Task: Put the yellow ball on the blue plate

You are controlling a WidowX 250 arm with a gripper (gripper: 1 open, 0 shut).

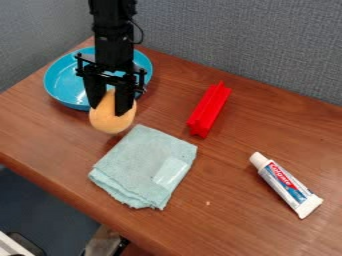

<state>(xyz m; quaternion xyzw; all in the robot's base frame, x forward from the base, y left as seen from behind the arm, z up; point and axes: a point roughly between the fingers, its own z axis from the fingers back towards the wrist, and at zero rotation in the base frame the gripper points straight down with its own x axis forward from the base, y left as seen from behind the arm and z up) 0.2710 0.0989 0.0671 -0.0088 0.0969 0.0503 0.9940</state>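
Gripper (112, 103): mine, black, pointing almost straight down, fingers pinching in on the top of the matte orange-yellow, slightly egg-shaped ball (112, 117); I am gripping it. Ball: sitting low at the wooden desk (254, 120), whether resting or just clear I cannot tell. Round, shallow turquoise-blue plastic plate with raised rim (67, 80): lying just up and left of the ball, near edge close beside it. Judgement: I am needing a short lift and carry toward the upper left, over that rim.
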